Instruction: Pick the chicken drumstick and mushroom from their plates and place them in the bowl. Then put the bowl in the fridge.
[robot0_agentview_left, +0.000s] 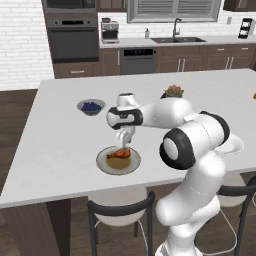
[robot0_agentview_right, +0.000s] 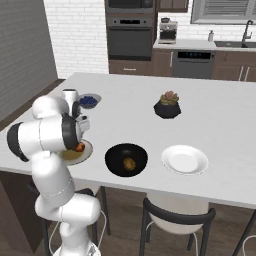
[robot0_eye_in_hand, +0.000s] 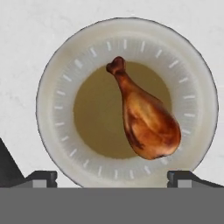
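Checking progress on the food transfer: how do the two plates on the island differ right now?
The beige-brown plate has a darker centre and a pale ticked rim; the white plate is plain. The beige-brown plate holds the chicken drumstick, while the white plate is bare. The open gripper hangs over the beige-brown plate; the white plate lies on the black bowl's far side. Both are round, shallow and near the island's front edge.

Glossy white arm (robot0_agentview_left: 200, 150) with black joints.

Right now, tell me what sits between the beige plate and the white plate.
The black bowl sits between the beige plate and the white plate, with the mushroom inside, seen in the right base view.
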